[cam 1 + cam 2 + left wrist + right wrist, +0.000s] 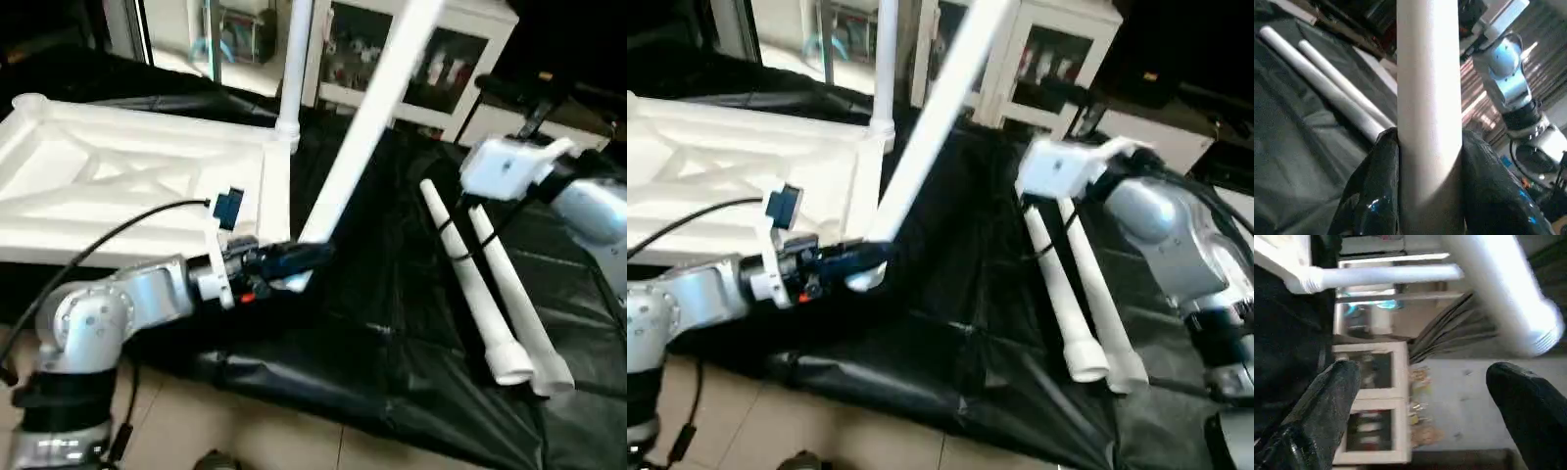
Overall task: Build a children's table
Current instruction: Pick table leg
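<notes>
Children's table, partly built, upside down on black sheeting.

The white table top (118, 186) lies with its ribbed, X-braced underside up; one leg (294, 59) stands upright in a corner socket, another leg (367, 122) leans steeply, and two loose legs (490, 284) lie side by side.

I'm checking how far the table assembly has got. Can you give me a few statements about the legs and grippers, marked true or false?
1. The left gripper is shut on a leg. True.
2. Two loose legs lie on the black sheet. True.
3. All four legs already stand in the table top. False: one standing leg is in a corner socket.
4. The right gripper grips a leg. False: its jaws are open and hold nothing.
5. The loose legs lie on the table top. False: they lie beside it, on the sheet.
</notes>
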Tool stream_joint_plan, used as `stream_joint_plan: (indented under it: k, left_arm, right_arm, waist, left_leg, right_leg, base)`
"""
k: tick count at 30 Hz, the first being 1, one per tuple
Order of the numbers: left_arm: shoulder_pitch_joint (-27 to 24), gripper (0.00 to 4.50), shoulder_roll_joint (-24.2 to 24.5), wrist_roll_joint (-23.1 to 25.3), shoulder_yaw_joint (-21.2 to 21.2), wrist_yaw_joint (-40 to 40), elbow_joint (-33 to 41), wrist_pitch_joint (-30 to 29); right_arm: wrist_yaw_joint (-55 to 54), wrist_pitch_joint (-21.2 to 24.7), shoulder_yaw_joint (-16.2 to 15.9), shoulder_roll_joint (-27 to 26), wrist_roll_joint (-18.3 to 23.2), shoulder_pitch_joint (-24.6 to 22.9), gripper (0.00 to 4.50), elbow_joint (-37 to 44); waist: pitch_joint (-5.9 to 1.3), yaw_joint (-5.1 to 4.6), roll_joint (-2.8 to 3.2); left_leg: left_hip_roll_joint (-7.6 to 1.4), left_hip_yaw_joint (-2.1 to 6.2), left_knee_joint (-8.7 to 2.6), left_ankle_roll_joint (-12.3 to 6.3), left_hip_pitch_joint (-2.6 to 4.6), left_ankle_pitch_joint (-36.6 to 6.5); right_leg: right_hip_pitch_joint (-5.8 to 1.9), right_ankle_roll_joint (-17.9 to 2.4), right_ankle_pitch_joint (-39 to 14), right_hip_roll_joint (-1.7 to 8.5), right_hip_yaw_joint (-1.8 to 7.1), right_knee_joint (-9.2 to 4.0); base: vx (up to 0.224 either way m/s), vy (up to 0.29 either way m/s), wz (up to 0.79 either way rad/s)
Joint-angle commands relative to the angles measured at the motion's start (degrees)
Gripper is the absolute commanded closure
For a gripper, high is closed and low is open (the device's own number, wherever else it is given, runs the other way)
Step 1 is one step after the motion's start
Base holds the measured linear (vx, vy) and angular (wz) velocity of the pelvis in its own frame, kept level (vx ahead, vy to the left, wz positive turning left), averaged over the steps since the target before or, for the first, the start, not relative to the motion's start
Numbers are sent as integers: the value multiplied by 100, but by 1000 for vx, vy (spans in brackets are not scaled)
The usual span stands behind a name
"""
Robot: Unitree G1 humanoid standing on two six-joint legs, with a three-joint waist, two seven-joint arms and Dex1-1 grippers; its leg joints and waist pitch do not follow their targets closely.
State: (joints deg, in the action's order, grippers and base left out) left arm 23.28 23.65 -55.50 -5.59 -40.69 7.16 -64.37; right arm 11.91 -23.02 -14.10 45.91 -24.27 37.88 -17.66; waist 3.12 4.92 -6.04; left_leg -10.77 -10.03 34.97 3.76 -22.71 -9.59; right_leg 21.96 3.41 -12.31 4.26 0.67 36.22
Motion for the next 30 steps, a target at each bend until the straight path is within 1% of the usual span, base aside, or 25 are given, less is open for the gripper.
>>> stream_joint_plan:
  k: [1,2,3,4,5,7,8,9,10,11,12,13,14,15,16,17,18,19,20,21,23,24,26,29,30]
  left_arm:
    - [61,312,201,393,300,-229,-96,223]
    - [92,312,434,667,538,-353,-145,431]
    - [92,312,434,667,538,-353,-145,431]
    - [173,312,600,784,648,-488,-229,502]
    - [205,312,640,795,659,-526,-264,491]
    - [239,312,754,904,769,-593,-264,525]
    - [244,312,791,945,812,-622,-263,545]
    - [246,312,922,1083,967,-742,-260,617]
    - [255,312,1114,1246,1184,-950,-260,670]
    - [259,312,1157,1271,1229,-1040,-260,686]
    - [261,312,1164,1272,1235,-1072,-258,689]
    - [271,312,1192,1284,1271,-1182,-269,722]
    - [271,312,1192,1284,1271,-1182,-269,722]
    - [292,312,1240,1325,1344,-1311,-287,773]
    - [324,312,1324,1409,1476,-1492,-300,854]
    - [336,312,1358,1455,1531,-1561,-305,894]
    - [346,312,1362,1453,1541,-1592,-306,894]
    - [377,312,1390,1466,1594,-1688,-297,924]
    - [377,312,1390,1466,1594,-1688,-297,924]
    - [390,312,1413,1483,1630,-1735,-288,950]
    - [386,312,1471,1537,1720,-1837,-222,1001]
    - [382,312,1475,1554,1738,-1869,-201,1000]
    - [387,312,1444,1590,1732,-1896,-231,1028]
    - [398,312,1437,1671,1745,-1937,-287,1100]
    - [395,312,1443,1707,1751,-1945,-301,1125]
  right_arm:
    - [-325,-310,-74,150,-265,100,0,-278]
    - [-527,-497,-110,117,-447,149,0,-514]
    - [-527,-497,-110,117,-447,149,0,-514]
    - [-707,-613,-176,60,-629,180,0,-684]
    - [-777,-651,-211,45,-710,191,0,-740]
    - [-777,-721,-249,17,-741,193,0,-823]
    - [-780,-735,-257,10,-749,193,0,-843]
    - [-836,-771,-283,-4,-807,200,0,-902]
    - [-966,-872,-326,-33,-940,230,0,-1044]
    - [-1000,-908,-347,-49,-995,251,0,-1112]
    - [-1005,-923,-354,-55,-1011,259,0,-1139]
    - [-1066,-983,-382,-66,-1085,290,0,-1222]
    - [-1066,-983,-382,-66,-1085,290,0,-1222]
    - [-1112,-1051,-416,-81,-1150,339,0,-1336]
    - [-1208,-1124,-477,-95,-1276,417,0,-1504]
    - [-1254,-1146,-500,-101,-1337,450,0,-1574]
    - [-1275,-1144,-540,-99,-1409,483,0,-1636]
    - [-1314,-1131,-628,-103,-1549,555,0,-1815]
    - [-1314,-1131,-628,-103,-1549,555,0,-1815]
    - [-1326,-1122,-652,-109,-1582,576,0,-1885]
    - [-1323,-1102,-690,-108,-1642,613,0,-1993]
    - [-1300,-1100,-705,-108,-1664,635,0,-2050]
    - [-1258,-1140,-698,-122,-1642,682,28,-2202]
    - [-1251,-1263,-730,-117,-1678,748,40,-2389]
    - [-1248,-1285,-752,-111,-1701,762,64,-2431]
  waist:
    - [-369,-24,42]
    - [-374,-31,47]
    - [-375,-30,62]
    - [-374,-43,39]
    - [-373,-36,47]
    - [-378,-50,57]
    - [-376,-53,47]
    - [-373,-43,52]
    - [-373,-37,77]
    - [-375,-42,102]
    - [-374,-62,90]
    - [-374,-61,94]
    - [-377,-60,100]
    - [-380,-57,124]
    - [-377,-62,98]
    - [-376,-67,99]
    - [-372,-70,121]
    - [-371,-82,110]
    - [-370,-83,100]
    - [-365,-81,113]
    - [-365,-87,116]
    - [-362,-93,98]
    - [-363,-99,87]
    - [-356,-139,82]
    - [-358,-148,79]
  left_leg:
    - [-93,-33,-351,271,190,-895]
    - [-92,-42,-344,262,193,-906]
    - [-94,-35,-343,262,196,-909]
    - [-91,-43,-343,275,192,-930]
    - [-90,-38,-346,291,192,-918]
    - [-90,-36,-347,334,193,-974]
    - [-88,-38,-347,323,185,-986]
    - [-99,-34,-351,311,196,-1005]
    - [-95,-35,-347,298,197,-985]
    - [-92,-37,-347,310,199,-998]
    - [-90,-41,-347,347,195,-1016]
    - [-92,-40,-347,367,195,-1009]
    - [-90,-40,-347,377,195,-997]
    - [-88,-38,-347,391,200,-1015]
    - [-86,-40,-347,390,193,-1058]
    - [-83,-42,-346,391,186,-1062]
    - [-84,-43,-346,403,193,-1115]
    - [-85,-42,-345,420,190,-1140]
    - [-83,-42,-344,423,186,-1132]
    - [-84,-45,-344,421,193,-1193]
    - [-86,-39,-346,438,188,-1252]
    - [-86,-41,-343,430,186,-1298]
    - [-91,-38,-342,423,183,-1340]
    - [-93,-35,-336,417,171,-1454]
    - [-93,-35,-332,411,167,-1461]
  right_leg:
    - [-146,-863,-215,107,36,-340]
    - [-146,-854,-190,99,41,-328]
    - [-131,-848,-218,95,33,-328]
    - [-141,-852,-204,89,35,-322]
    - [-137,-860,-213,96,32,-318]
    - [-139,-911,-198,91,26,-303]
    - [-142,-918,-195,91,29,-310]
    - [-136,-926,-219,102,28,-315]
    - [-132,-936,-212,102,31,-310]
    - [-127,-939,-206,100,30,-303]
    - [-127,-953,-191,88,28,-296]
    - [-136,-974,-145,98,33,-297]
    - [-137,-987,-106,95,32,-290]
    - [-133,-1016,-52,92,28,-283]
    - [-136,-1016,-106,91,25,-295]
    - [-136,-1017,-133,90,27,-292]
    - [-127,-1016,-195,92,30,-293]
    - [-128,-1025,-216,87,29,-290]
    - [-131,-1026,-229,89,29,-294]
    - [-125,-1033,-274,94,33,-297]
    - [-121,-1036,-331,92,30,-296]
    - [-119,-1036,-392,95,32,-303]
    - [-117,-1038,-460,100,34,-302]
    - [-100,-1050,-630,103,32,-313]
    - [-97,-1049,-646,105,33,-312]
  base:
    - [0,0,0]
    - [0,0,0]
    - [0,0,0]
    - [0,0,0]
    - [0,0,0]
    - [0,0,0]
    - [0,0,0]
    - [0,0,0]
    - [0,0,0]
    - [0,0,0]
    - [0,0,0]
    - [0,0,0]
    - [0,0,0]
    - [0,0,0]
    - [0,0,0]
    - [0,0,0]
    - [0,0,0]
    - [0,0,0]
    - [0,0,0]
    - [0,0,0]
    - [0,0,0]
    - [0,0,0]
    - [0,0,0]
    - [0,0,0]
    - [0,0,0]
